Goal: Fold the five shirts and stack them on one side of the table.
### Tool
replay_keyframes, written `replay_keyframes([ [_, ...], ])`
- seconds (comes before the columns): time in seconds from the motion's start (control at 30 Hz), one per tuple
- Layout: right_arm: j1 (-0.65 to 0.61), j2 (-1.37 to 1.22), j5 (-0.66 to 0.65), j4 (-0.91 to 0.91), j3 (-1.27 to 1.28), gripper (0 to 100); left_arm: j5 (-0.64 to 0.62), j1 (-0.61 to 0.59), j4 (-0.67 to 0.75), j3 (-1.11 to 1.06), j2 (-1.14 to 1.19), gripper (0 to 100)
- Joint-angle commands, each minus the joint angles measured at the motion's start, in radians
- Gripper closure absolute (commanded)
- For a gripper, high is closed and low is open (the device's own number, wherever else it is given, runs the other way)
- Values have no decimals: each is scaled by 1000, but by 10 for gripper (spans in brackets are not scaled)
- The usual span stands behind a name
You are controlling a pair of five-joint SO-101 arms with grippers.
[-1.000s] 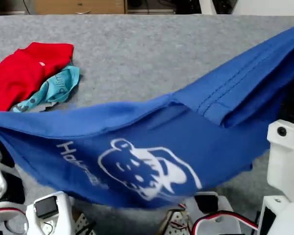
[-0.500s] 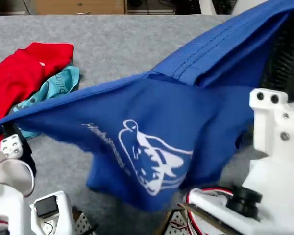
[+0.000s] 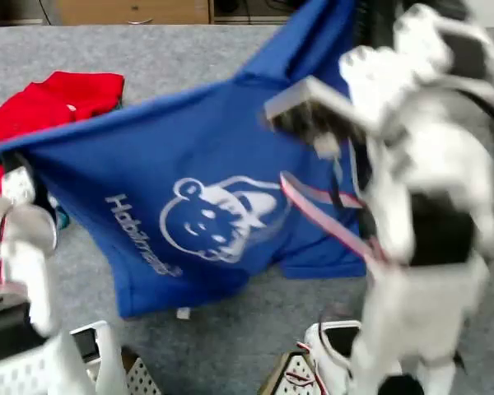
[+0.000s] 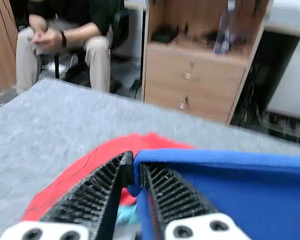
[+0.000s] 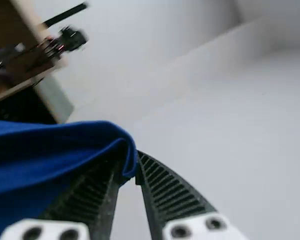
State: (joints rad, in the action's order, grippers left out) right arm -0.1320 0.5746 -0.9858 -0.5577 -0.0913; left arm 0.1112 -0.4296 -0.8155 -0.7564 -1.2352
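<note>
At the table's near edge in the high view, the left arm [image 3: 16, 255] stands on the left and the right arm [image 3: 420, 206], blurred, rises on the right. The blue shirt [image 3: 206, 189] hangs spread between them, its white print facing the camera. Whether its lower hem touches the grey table [image 3: 189, 58] I cannot tell. The left gripper [image 4: 133, 167] has its fingers closed on one upper corner of the shirt, low at the left. The right gripper [image 5: 131, 167] pinches another edge between its fingers, held much higher at the right. Behind the raised shirt, on the table's left side, the red shirt [image 3: 53, 103] lies bunched. A bit of teal cloth [image 4: 124, 216] shows beside it, under the left gripper. Past the table's far edge stands a wooden cabinet [image 4: 195, 80]
</note>
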Motion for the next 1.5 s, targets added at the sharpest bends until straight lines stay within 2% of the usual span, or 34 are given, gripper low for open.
replay_keyframes([
  [0.0,-13,-111,-11,175,68,995,-34,8,446,-147,85,980],
  [0.1,-15,-263,-9,278,68,995,-34,8,546,-132,226,980],
  [0.27,-19,-475,-9,351,-2,995,-34,11,554,8,503,980],
  [0.47,-28,-625,61,324,-153,995,-28,55,549,121,714,981],
  [0.6,-28,-631,69,184,-216,995,-28,61,491,118,714,981],
  [0.77,-30,-572,61,-198,-298,995,-18,52,252,155,714,981],
  [0.83,-33,-539,38,-336,-308,995,46,40,155,167,713,981],
  [0.93,-33,-498,-20,-480,-298,995,124,34,37,186,677,981],
  [1.13,-28,-452,-68,-704,-297,995,140,61,-107,101,463,981],
  [1.3,-15,-389,-201,-875,-243,995,143,144,-193,-121,191,981],
  [1.47,27,-219,-290,-884,15,995,152,143,-198,-362,-25,981],
])
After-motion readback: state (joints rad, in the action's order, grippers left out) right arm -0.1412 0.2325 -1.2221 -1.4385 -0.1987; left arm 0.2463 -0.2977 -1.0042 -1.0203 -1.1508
